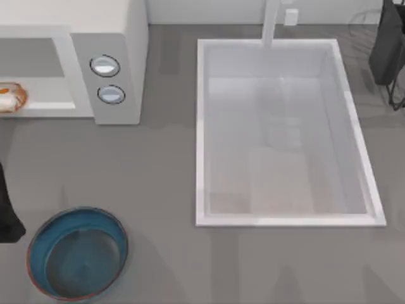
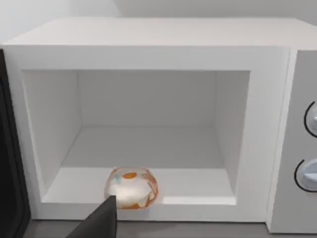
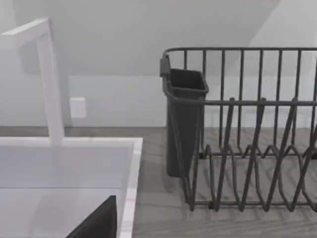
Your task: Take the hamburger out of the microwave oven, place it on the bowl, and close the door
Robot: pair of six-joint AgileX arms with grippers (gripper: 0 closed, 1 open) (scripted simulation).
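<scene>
The microwave oven [image 1: 114,38] stands at the table's back left with its pale cavity [image 2: 148,114] open. The hamburger [image 2: 131,187], a small cream bun with orange patches, lies at the front of the cavity floor, and it also peeks in at the hamburger [image 1: 9,96] spot on the left edge. The door [image 2: 10,163] is swung open, a dark strip beside the opening. The teal bowl [image 1: 77,253] sits empty at the front left. My left gripper [image 2: 101,220] hovers just in front of the hamburger, apart from it. My right gripper [image 1: 387,44] is parked facing the sink and the rack.
A large white sink [image 1: 285,133] with a tap [image 1: 272,22] takes up the table's middle and right. A dark wire dish rack [image 3: 247,129] with a cutlery holder [image 3: 183,124] stands at the back right. Bare grey tabletop lies between the microwave and the bowl.
</scene>
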